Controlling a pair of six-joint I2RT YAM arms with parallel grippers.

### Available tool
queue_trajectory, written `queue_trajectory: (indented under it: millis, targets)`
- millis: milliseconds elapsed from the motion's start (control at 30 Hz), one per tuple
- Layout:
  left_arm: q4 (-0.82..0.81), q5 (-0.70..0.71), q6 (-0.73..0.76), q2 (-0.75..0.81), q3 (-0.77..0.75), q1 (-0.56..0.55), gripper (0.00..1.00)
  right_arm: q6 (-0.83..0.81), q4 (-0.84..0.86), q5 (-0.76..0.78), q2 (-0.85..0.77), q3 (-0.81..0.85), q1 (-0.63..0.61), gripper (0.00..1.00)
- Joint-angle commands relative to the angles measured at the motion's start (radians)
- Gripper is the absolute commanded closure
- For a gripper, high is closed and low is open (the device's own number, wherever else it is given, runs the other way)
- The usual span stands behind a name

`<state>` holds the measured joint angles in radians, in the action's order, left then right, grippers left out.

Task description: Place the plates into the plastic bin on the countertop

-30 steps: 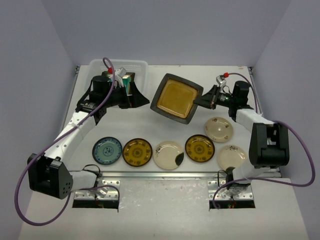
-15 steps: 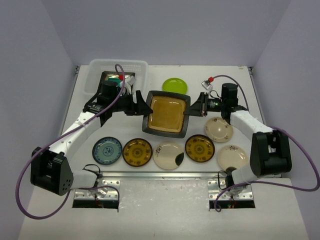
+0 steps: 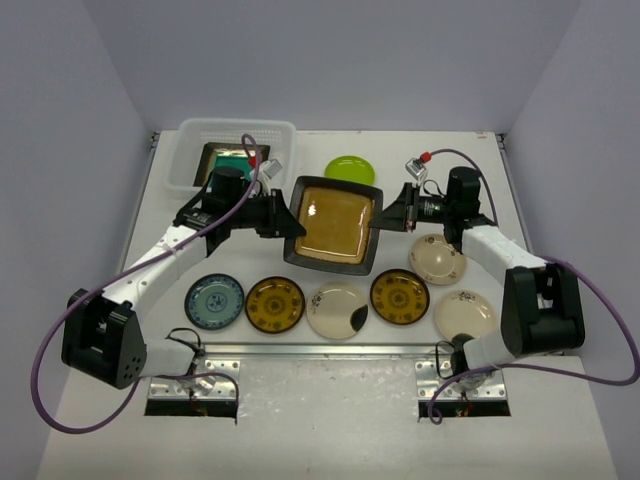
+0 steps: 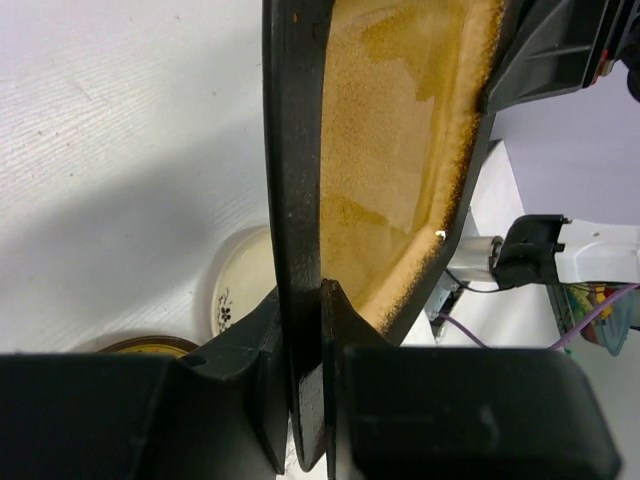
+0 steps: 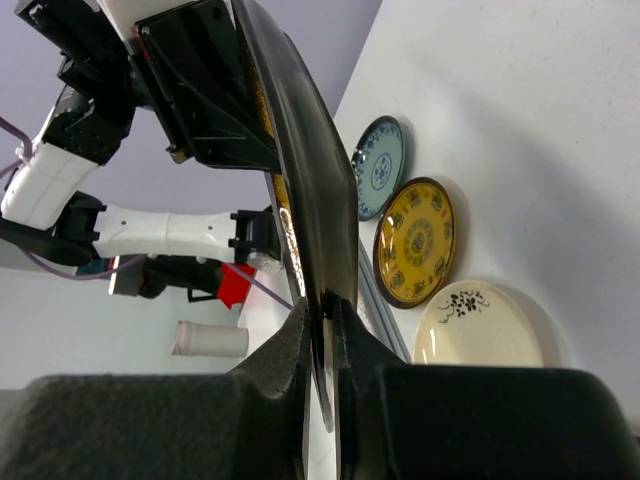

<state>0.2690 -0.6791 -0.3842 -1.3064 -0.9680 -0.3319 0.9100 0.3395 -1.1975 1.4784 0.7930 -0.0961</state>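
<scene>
The amber square plate (image 3: 333,225) with a dark rim hangs over the middle of the countertop (image 3: 420,150), held from both sides. My left gripper (image 3: 289,222) is shut on its left rim. In the left wrist view the dark rim (image 4: 298,250) sits pinched between my fingers. My right gripper (image 3: 381,218) is shut on the right rim, and the right wrist view shows that edge (image 5: 312,240) clamped between the pads. The plastic bin (image 3: 190,135) stands at the back left with the teal square plate (image 3: 228,160) inside.
A lime-green plate (image 3: 350,168) lies behind the held plate. Along the front lie a blue plate (image 3: 214,301), two yellow-brown plates (image 3: 275,304) (image 3: 400,296) and a cream plate with a dark mark (image 3: 337,309). Two cream plates (image 3: 437,259) (image 3: 463,315) lie at the right.
The right gripper brought the amber plate left and lower, from tilted to nearly level. The left arm swung away from the bin to the plate's left rim and closed on it.
</scene>
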Motion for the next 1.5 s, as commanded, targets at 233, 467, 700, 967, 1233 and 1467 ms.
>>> queue_trajectory:
  millis: [233,467,700,967,1233,1467]
  targets:
    - [-0.315,-0.009,-0.235,0.148,0.014,0.003,1.0,0.093,0.14,-0.088,-0.022,-0.003,0.023,0.47]
    - [-0.383,0.082,-0.443,0.205,-0.025,0.063,1.0,-0.005,-0.067,-0.013,-0.023,0.036,0.096,0.01]
    - [-0.262,0.372,-0.562,0.184,-0.052,0.252,1.0,0.022,-0.14,0.091,-0.076,0.001,0.229,0.01]
    - [-0.235,0.841,-0.807,0.045,-0.129,0.381,1.0,0.155,0.002,0.066,-0.191,-0.107,0.233,0.01]
    - [-0.139,1.022,-0.923,-0.277,-0.373,0.384,1.0,0.228,0.073,0.045,-0.27,-0.189,0.233,0.01]
    - [-0.088,1.041,-0.947,-0.436,-0.505,0.378,1.0,0.199,0.045,0.039,-0.289,-0.212,0.233,0.01]
